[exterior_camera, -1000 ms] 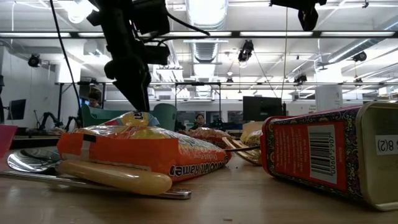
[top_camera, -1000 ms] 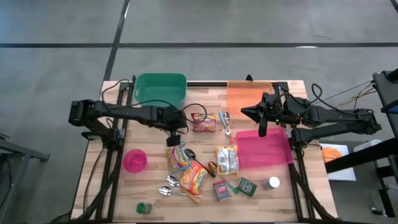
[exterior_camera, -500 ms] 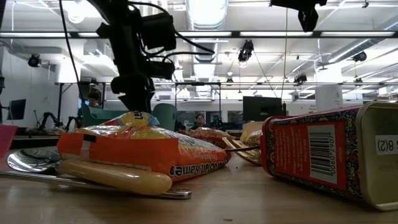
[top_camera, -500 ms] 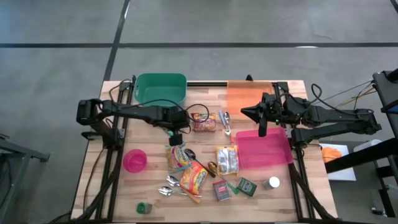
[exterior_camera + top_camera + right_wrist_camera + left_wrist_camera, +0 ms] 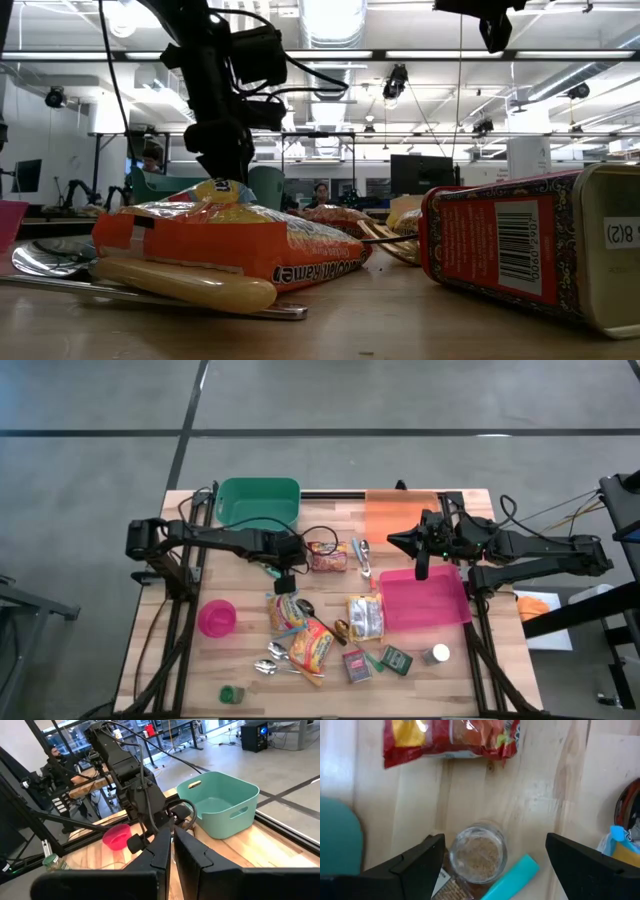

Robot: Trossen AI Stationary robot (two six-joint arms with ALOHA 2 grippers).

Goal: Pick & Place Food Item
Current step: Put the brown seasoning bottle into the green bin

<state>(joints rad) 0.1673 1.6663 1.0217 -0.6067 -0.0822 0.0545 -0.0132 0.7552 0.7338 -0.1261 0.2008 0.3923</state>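
Nearest the table's front edge lies the clutter: a small green cap (image 5: 231,694), metal spoons (image 5: 268,661), an orange-and-yellow snack packet (image 5: 313,644), a red printed tin (image 5: 356,665), a dark green tin (image 5: 396,659) and a silver-topped jar (image 5: 437,654). None of it has gone into a container.

A little farther back, a round pink bowl (image 5: 217,618) sits on the left arm's side and a flat pink tray (image 5: 458,610) on the right arm's side — both look empty, as does the orange tray (image 5: 395,512) behind it.

At mid-table the left gripper (image 5: 285,576) hangs low over the wooden table (image 5: 240,660) with its 2 fingers (image 5: 417,865) spread wide. In the left wrist view a small clear glass jar of brown granules (image 5: 479,852) stands between them, with a teal strip (image 5: 510,877) just beside it; the jaws do not touch the jar yet. This jar looks like the item chosen, though that is a judgement.

Beyond it lies a red crinkly snack bag (image 5: 327,558). The right gripper (image 5: 421,568) waits above the pink tray's far edge, fingers pressed together and empty.

Farthest back stands the teal plastic bin (image 5: 259,503), with nothing visible inside.

So the pick is not yet made — closing, lifting and placing all remain.
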